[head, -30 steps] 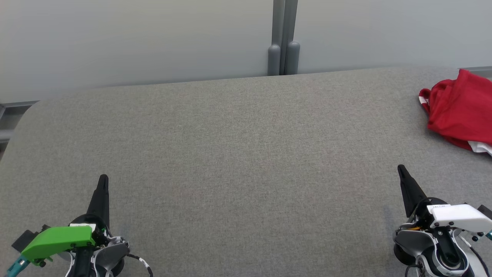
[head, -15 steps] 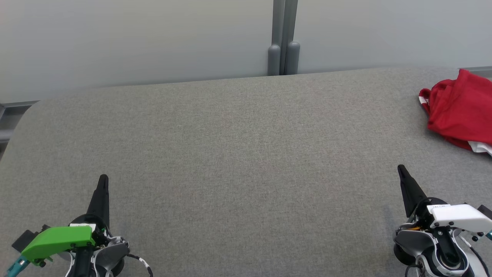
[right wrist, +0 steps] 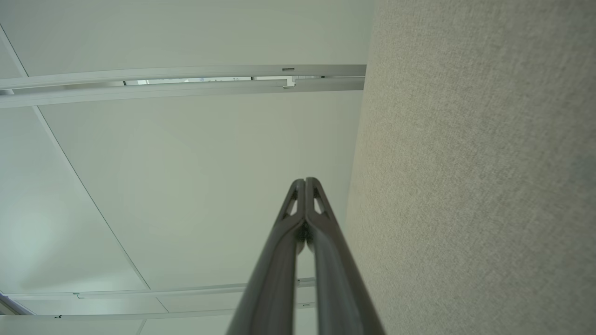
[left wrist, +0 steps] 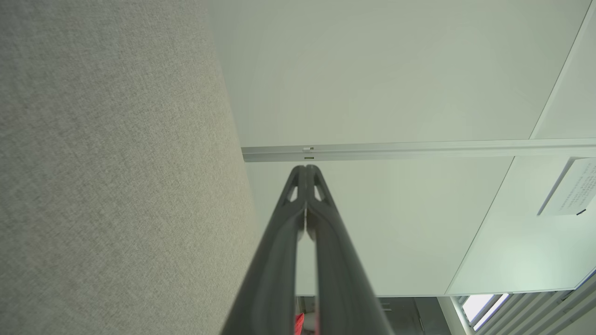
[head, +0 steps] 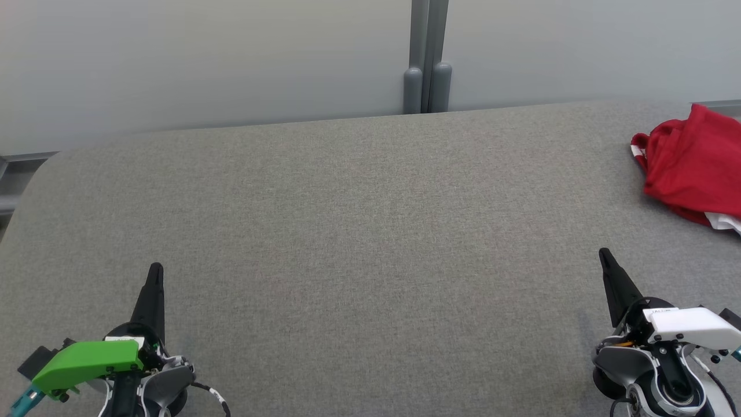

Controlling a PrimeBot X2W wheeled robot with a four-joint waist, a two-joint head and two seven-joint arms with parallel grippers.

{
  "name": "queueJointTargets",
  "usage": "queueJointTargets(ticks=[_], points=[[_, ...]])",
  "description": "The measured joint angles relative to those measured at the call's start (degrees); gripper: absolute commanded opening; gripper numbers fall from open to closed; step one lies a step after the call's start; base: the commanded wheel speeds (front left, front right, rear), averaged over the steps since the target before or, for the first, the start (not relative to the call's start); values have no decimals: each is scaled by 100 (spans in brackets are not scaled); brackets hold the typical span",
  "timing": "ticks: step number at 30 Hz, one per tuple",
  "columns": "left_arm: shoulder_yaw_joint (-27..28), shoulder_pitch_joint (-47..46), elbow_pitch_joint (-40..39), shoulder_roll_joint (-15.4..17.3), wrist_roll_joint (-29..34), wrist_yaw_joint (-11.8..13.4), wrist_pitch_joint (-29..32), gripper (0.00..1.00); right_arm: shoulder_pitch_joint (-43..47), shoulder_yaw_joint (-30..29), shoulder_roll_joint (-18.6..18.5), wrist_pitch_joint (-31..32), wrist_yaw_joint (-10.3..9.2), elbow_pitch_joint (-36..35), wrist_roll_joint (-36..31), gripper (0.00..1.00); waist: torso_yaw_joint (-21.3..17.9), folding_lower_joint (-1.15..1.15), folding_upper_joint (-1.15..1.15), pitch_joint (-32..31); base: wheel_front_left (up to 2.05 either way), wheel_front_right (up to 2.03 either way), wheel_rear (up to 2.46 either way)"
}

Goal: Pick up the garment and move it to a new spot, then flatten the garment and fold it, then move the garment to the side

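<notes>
A crumpled red garment (head: 692, 162) with a bit of white trim lies at the far right edge of the grey fabric table (head: 359, 231), partly cut off by the frame. My left gripper (head: 155, 269) rests at the lower left, shut with nothing in it, far from the garment. My right gripper (head: 604, 253) sits at the lower right, also shut and empty, a short way in front of and to the left of the garment. In the left wrist view the left gripper (left wrist: 306, 170) has its tips pressed together; in the right wrist view the right gripper (right wrist: 305, 181) looks the same.
A pale wall runs behind the table, with a grey post (head: 427, 58) at its middle. The table's rounded far left corner (head: 40, 168) drops off to a grey rail.
</notes>
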Motion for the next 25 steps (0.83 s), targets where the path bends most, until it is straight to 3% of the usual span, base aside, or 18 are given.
queueJointTargets(ticks=[25], points=[[0, 0, 0, 0, 0, 0, 0, 0, 0, 0, 0, 0, 0, 0, 0, 0, 0, 0, 0, 0, 0, 0, 0]])
